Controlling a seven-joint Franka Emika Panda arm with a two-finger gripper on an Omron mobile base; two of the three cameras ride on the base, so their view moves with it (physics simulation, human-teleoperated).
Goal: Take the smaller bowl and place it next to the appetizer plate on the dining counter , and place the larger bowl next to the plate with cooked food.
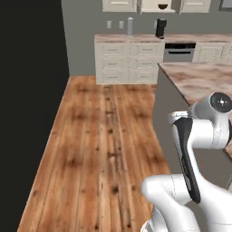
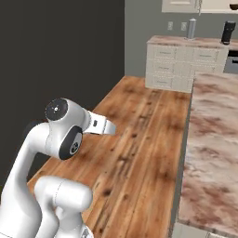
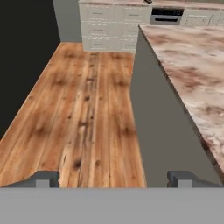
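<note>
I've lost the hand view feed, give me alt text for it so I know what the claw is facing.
The open claw looks down a wooden plank floor, its two fingertips wide apart and holding nothing. The grey side of the dining counter and its marbled top run along the right; cream drawers stand at the far end.

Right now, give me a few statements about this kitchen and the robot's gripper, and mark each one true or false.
1. The gripper is open and holds nothing. True.
2. The dining counter has bowls standing on the part in view. False: the marbled top in view is bare.
3. The floor is wooden planks. True.
4. The wall counter carries a grey canister and a black appliance. True.
5. The gripper rests on the dining counter. False: in the hand view it hangs above the floor, beside the counter's grey side.
</note>
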